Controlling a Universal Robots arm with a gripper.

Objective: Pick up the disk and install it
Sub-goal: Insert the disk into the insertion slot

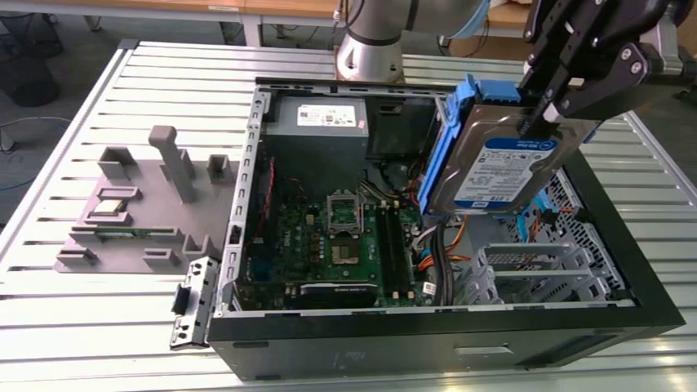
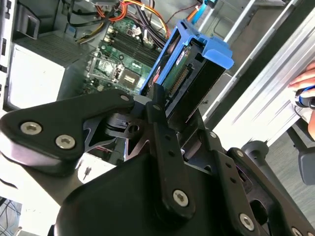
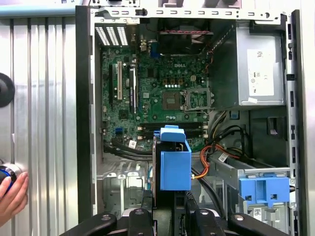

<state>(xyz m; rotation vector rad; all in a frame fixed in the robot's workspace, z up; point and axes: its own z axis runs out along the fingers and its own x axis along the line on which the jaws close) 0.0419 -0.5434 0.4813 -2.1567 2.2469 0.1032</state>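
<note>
The disk [image 1: 495,175] is a silver hard drive with a blue-and-white label and blue side rails. It hangs tilted on edge above the open computer case [image 1: 436,343], over its right side in the exterior view. My gripper [image 1: 541,122] is shut on the disk's upper end. In the second wrist view the black fingers [image 2: 156,105] clamp the disk [image 2: 182,73] at its connector end. The first wrist view looks along the disk's blue rail [image 3: 174,162], with the motherboard [image 3: 162,93] and drive bays below it.
Inside the case are a grey power-supply box [image 1: 316,118], loose cables [image 3: 216,152], a metal drive cage [image 1: 534,269] and a blue bracket [image 3: 263,189]. A grey fixture [image 1: 142,204] stands on the slatted table. A person's hand [image 3: 12,196] rests beside the case.
</note>
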